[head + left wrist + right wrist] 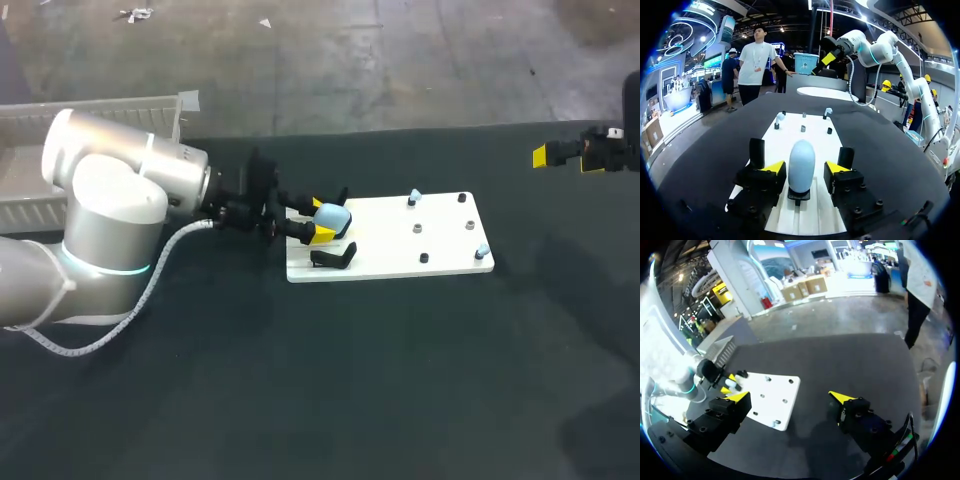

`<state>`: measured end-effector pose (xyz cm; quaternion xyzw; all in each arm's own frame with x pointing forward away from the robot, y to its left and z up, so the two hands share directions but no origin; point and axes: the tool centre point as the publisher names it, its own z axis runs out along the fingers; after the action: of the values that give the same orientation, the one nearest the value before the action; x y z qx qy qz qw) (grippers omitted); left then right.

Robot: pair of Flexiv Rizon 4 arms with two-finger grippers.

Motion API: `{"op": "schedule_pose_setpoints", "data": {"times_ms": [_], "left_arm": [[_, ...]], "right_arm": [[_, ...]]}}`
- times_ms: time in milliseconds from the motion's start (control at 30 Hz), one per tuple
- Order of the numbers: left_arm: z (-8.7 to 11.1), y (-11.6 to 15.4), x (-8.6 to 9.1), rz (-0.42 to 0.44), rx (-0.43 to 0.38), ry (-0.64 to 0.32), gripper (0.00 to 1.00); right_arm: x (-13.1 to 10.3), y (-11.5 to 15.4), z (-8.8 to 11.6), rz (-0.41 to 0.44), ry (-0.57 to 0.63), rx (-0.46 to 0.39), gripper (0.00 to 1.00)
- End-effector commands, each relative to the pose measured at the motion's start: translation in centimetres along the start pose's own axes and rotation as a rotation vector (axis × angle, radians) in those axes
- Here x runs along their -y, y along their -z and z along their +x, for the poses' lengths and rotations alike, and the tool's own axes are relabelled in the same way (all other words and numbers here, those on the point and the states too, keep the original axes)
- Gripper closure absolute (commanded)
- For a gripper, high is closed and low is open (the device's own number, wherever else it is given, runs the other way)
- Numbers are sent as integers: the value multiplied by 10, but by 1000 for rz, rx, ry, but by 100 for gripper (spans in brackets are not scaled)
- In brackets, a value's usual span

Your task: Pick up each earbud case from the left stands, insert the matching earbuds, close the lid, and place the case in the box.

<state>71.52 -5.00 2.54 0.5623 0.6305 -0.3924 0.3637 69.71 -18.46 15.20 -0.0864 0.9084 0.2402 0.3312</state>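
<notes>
My left gripper (805, 169) sits low at the near end of the white board (812, 134), jaws spread to either side of the pale blue earbud case (801, 161). The case stands upright on its black stand, with a thin gap on each side. My right gripper (791, 396) hangs above the dark worktop (300, 380), well apart from the board, jaws spread wide.
</notes>
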Motion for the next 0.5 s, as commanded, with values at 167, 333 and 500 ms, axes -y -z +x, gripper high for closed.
{"op": "schedule_pose_setpoints", "data": {"times_ms": [167, 333, 500], "left_arm": [[1, -3, -6, 16, -5, 5, 53], [1, -4, -7, 19, -6, 7, 56], [3, -4, -8, 20, -6, 8, 61]], "right_arm": [[1, -1, 0, -4, 1, 0, 0], [1, -1, 0, -4, 1, 0, 0], [1, -1, 0, -4, 1, 0, 0]]}}
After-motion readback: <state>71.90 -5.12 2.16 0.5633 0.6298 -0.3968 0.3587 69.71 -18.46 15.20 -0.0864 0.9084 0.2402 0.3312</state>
